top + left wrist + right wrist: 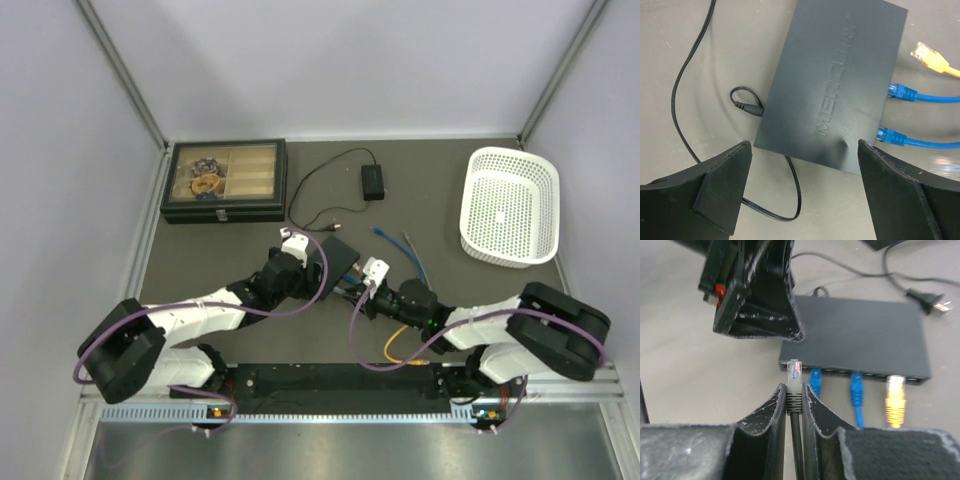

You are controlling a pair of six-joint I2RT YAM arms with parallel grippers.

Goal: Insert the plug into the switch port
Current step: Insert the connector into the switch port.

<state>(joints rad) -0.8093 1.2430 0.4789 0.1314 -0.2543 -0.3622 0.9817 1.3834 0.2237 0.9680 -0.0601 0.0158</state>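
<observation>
Near the table's (200, 260) middle, the switch (832, 85) is straddled from above by the released left gripper (804, 150), probably for bracing; the right gripper (794, 390) is clenched on the grey plug (794, 371), lined up just before the switch port (786, 365).

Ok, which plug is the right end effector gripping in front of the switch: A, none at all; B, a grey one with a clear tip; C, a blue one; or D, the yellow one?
B: in the right wrist view the right end effector is shut on the grey plug, just short of the switch, while the yellow plug is not held.
</observation>
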